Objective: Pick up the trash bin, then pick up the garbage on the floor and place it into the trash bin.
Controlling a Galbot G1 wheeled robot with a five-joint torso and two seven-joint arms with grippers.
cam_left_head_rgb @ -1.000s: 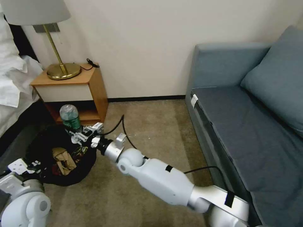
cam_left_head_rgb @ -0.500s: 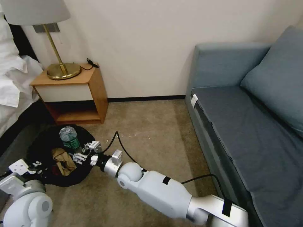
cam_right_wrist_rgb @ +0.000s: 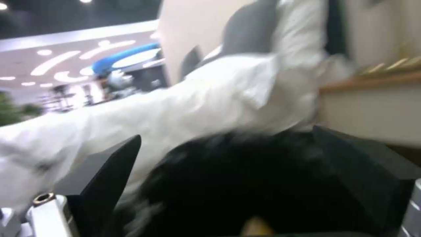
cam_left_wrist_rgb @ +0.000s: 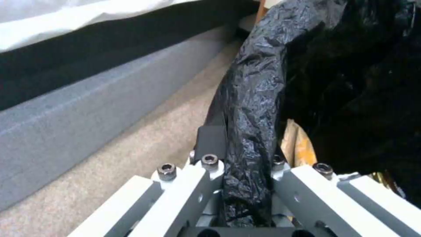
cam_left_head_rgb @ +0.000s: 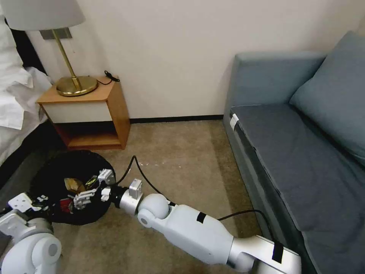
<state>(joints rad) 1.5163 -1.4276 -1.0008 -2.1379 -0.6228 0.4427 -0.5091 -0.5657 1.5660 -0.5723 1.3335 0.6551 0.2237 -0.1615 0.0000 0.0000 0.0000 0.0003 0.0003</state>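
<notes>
Black crinkly plastic lines the round trash bin (cam_left_head_rgb: pixel 57 167) on the carpet, its rim pinched by the left gripper (cam_left_wrist_rgb: pixel 245 184). Inside, the right gripper (cam_left_head_rgb: pixel 88 190) hangs with fingers spread, seemingly empty, above tan crumpled garbage (cam_left_head_rgb: pixel 74 185).

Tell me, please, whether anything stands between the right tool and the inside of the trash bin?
Nothing visible does. The right tool hangs open directly over the mouth of the trash bin, above the litter inside, while the left tool clamps the bag-lined rim.
</notes>
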